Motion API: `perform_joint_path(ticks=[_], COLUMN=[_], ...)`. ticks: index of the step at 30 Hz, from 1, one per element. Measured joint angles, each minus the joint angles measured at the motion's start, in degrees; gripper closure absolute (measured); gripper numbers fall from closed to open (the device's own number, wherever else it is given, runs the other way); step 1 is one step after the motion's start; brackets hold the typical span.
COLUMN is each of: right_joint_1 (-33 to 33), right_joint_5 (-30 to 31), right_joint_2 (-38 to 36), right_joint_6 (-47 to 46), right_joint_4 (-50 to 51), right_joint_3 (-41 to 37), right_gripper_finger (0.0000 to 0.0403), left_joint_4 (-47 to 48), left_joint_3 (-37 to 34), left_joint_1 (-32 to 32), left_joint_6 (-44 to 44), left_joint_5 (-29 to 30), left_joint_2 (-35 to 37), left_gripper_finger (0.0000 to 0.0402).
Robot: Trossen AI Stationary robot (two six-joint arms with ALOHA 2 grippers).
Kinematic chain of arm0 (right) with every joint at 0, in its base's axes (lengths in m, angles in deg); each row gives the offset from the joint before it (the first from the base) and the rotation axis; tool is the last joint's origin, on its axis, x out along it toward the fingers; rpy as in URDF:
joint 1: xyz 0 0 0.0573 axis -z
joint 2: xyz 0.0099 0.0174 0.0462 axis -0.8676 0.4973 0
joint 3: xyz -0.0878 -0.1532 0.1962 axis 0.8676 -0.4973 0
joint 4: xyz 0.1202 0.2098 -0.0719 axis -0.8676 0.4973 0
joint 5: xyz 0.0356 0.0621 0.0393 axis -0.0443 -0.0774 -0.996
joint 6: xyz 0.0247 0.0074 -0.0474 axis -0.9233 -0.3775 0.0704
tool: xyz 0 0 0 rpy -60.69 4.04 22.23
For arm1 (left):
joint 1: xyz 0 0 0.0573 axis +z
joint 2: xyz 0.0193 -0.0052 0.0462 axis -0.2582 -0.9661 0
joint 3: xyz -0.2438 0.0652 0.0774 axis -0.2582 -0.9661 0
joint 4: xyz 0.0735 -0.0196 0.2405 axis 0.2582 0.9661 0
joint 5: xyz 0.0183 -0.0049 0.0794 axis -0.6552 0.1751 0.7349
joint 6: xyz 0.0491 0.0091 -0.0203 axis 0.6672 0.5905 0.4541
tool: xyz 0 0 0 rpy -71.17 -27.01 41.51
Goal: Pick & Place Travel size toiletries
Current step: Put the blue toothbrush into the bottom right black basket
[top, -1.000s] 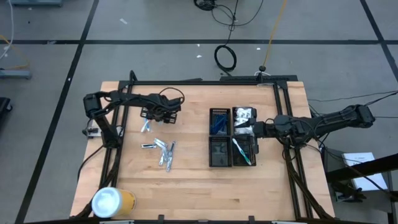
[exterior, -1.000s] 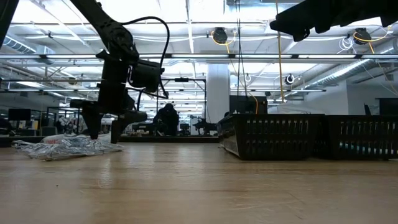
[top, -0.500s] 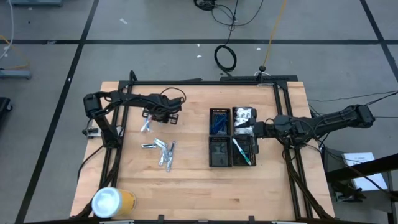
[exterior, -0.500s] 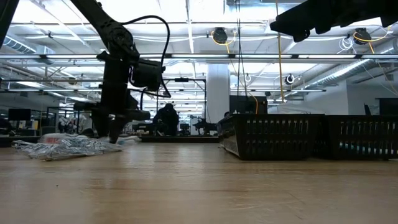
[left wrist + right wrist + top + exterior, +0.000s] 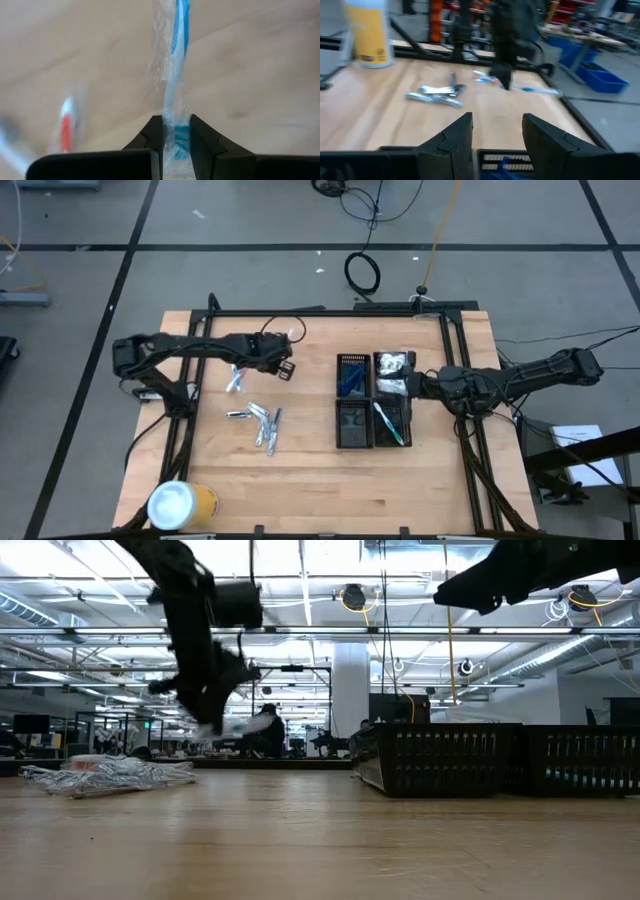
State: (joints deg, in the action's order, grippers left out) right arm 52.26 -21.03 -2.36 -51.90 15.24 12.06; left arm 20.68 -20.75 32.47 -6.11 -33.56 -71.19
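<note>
- hanging above the back left part of the wooden bench (image 5: 300, 480), the left gripper (image 5: 176, 131) has its fingers (image 5: 202, 137) pinched narrow on a blue toothbrush (image 5: 176, 75) sealed in a clear wrapper.
- in the left wrist view the toothbrush runs straight out from between the fingers; its near end is hidden behind them, and the bench below it is smeared.
- a second toothbrush with a red part (image 5: 65, 127) lies on the bench beside it, too blurred to make out further.
- from above, the held toothbrush is hidden under the left gripper (image 5: 280, 366), and a small blue-white item (image 5: 236, 380) lies just beside it.
- a loose cluster of silvery tubes and sachets (image 5: 262, 424) lies on the bench nearer the front, well apart from the black gridded trays (image 5: 373, 402).
- the trays hold a blue item (image 5: 351, 379), a crinkly white packet (image 5: 392, 364) and a green-handled toothbrush (image 5: 387, 423); one compartment looks dark and its contents cannot be told.
- the right gripper (image 5: 496, 131) waits over the right edge of the trays, fingers (image 5: 451, 140) parted with nothing between them.
- a yellow cylinder with a white lid (image 5: 180, 504) stands at the front left corner, partly cut off by the frame edge.
- at bench height, a crinkly clear heap (image 5: 105, 776) lies at far left; its separate pieces cannot be told apart.
</note>
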Motion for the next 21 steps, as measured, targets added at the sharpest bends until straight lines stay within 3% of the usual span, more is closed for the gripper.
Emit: perform_joint_path(ticks=[7, 12, 17, 21], right_joint_1=[0.8, 2.6, 4.3, 5.5], right_joint_5=[7.0, 7.0, 6.8, 0.5], right_joint_2=[2.0, 7.4, 14.3, 19.6], right_joint_6=[-0.4, 3.3, 4.7, 5.1], right_joint_4=[-3.5, -14.4, -24.2, -36.2], right_joint_3=[0.0, 0.0, 0.0, 0.0], right_gripper_finger=[0.0243, 0.0243, 0.0243, 0.0243], left_joint_4=[-24.4, -43.8, -51.6, -52.7], left_joint_3=[0.0, 0.2, 0.2, 0.2], left_joint_1=[-7.2, -11.8, -13.7, -13.5], left_joint_6=[25.1, 43.3, 53.3, 56.3], left_joint_5=[0.6, -5.7, -10.1, -11.3], left_joint_2=[5.9, 4.7, 3.2, 2.3], left_gripper_finger=[0.0355, 0.0355, 0.0355, 0.0355])
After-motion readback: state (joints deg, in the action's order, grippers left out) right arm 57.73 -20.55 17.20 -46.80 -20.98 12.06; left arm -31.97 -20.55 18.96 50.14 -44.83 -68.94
